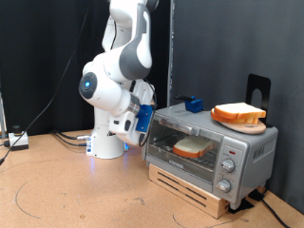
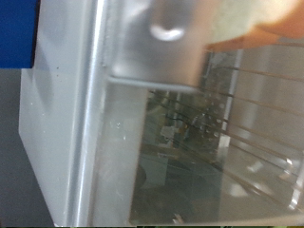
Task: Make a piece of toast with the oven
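From my remote seat I see the white arm [image 1: 112, 81] bent low over the tabletop's far middle, its gripper [image 1: 144, 122] pressed close to the oven [image 1: 211, 150] at that box's end nearest the arm. The oven sits toward the table's right edge on a wooden stand [image 1: 188, 185], door closed. Inside on the rack lies the piece of toast [image 1: 193, 147]. A pile of slices [image 1: 238, 116] rests on top. I cannot tell how the fingers stand.

Silver-grey oven [image 1: 211, 147], cream, orange-crusted toast [image 1: 193, 146]
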Action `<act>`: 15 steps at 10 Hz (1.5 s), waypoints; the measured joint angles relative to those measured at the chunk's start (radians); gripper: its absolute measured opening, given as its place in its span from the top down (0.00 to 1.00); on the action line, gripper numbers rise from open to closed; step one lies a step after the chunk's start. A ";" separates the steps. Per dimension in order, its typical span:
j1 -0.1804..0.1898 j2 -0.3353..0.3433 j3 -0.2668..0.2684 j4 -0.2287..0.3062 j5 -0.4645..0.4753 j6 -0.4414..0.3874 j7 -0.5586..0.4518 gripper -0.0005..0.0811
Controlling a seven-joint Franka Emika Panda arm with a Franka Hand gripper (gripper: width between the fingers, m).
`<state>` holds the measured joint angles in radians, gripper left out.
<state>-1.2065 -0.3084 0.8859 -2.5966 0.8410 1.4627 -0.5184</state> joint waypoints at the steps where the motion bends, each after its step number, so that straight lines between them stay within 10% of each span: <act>1: -0.031 0.036 -0.001 0.025 -0.036 -0.003 0.014 0.00; 6: -0.078 0.168 -0.004 0.087 -0.110 0.058 0.065 0.00; 12: -0.073 0.570 -0.051 0.287 -0.276 0.043 0.283 0.00; 15: -0.071 0.575 -0.044 0.285 -0.277 0.016 0.243 0.00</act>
<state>-1.2773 0.2666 0.8421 -2.3120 0.5638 1.4791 -0.2757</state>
